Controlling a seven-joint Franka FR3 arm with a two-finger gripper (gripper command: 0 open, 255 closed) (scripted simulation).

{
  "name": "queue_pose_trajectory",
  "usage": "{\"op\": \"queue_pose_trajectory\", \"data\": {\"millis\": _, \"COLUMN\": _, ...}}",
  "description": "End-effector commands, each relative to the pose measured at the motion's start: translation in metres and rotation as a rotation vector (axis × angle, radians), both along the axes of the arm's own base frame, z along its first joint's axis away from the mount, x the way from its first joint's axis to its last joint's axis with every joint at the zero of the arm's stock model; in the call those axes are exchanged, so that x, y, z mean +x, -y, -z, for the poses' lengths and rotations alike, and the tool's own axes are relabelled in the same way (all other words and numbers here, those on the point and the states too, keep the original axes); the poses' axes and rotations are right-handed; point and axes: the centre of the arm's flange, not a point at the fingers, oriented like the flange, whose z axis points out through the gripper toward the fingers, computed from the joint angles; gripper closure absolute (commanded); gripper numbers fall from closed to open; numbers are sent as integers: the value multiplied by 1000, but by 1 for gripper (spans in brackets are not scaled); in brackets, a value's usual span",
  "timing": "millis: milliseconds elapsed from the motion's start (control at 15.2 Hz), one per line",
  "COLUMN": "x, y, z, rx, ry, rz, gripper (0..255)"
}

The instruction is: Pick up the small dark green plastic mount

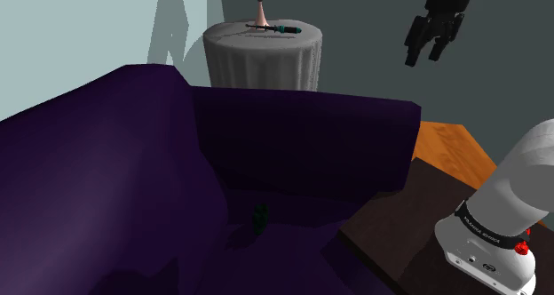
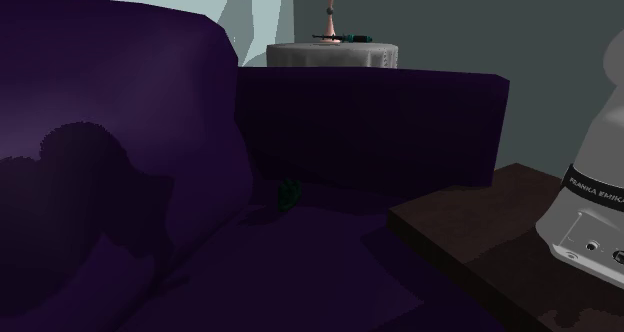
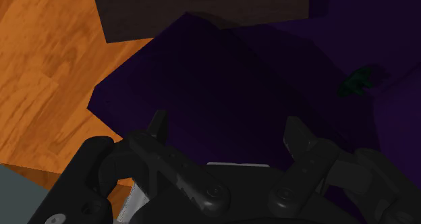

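The black 2-finger tool [image 1: 424,55], spread apart, hangs high above the dark purple sofa [image 1: 133,160]; lower it over the small dark green mount [image 1: 259,217] by the backrest, straddling it before closing

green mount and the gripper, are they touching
Apart. The shoulder view shows the gripper high in the air, with the green mount far below it on the purple sofa.
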Motion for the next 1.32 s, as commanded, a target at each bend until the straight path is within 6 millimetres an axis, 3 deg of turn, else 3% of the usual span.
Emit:
{"op": "queue_pose_trajectory", "data": {"millis": 0, "x": 0, "y": 0, "z": 0, "rx": 0, "ry": 0, "rz": 0, "gripper": 0}}
{"op": "queue_pose_trajectory", "data": {"millis": 1254, "x": 64, "y": -172, "z": 172, "rx": -11, "ry": 9, "rz": -50, "gripper": 0}}
